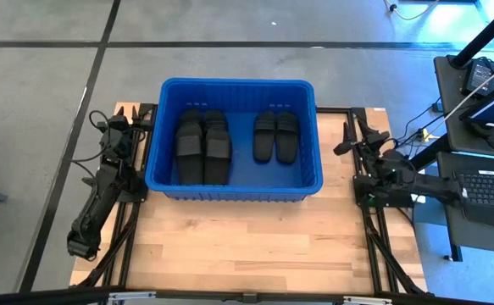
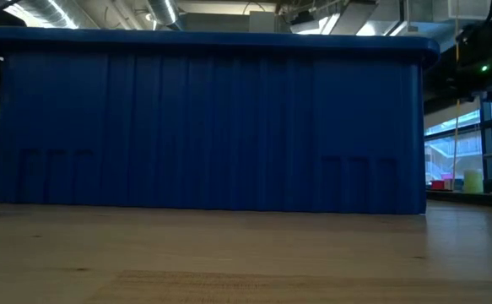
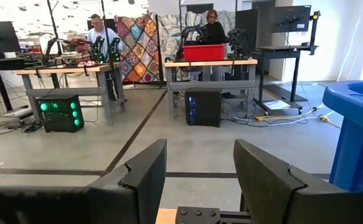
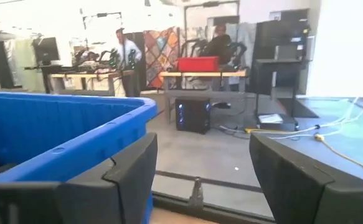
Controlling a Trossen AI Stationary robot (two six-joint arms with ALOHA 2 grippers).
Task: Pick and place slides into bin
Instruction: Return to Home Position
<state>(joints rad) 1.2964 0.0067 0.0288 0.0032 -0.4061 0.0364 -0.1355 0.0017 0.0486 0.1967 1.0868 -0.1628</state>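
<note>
Cannot count the left slides in the high view: stacked, lower ones mostly covered. Cannot see any behind the bin wall in the low view. See only part of the bin in either wrist view.

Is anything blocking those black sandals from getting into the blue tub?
Nothing visible does: the slides already lie inside the bin. The left gripper and right gripper sit open outside its two ends, holding nothing.
</note>
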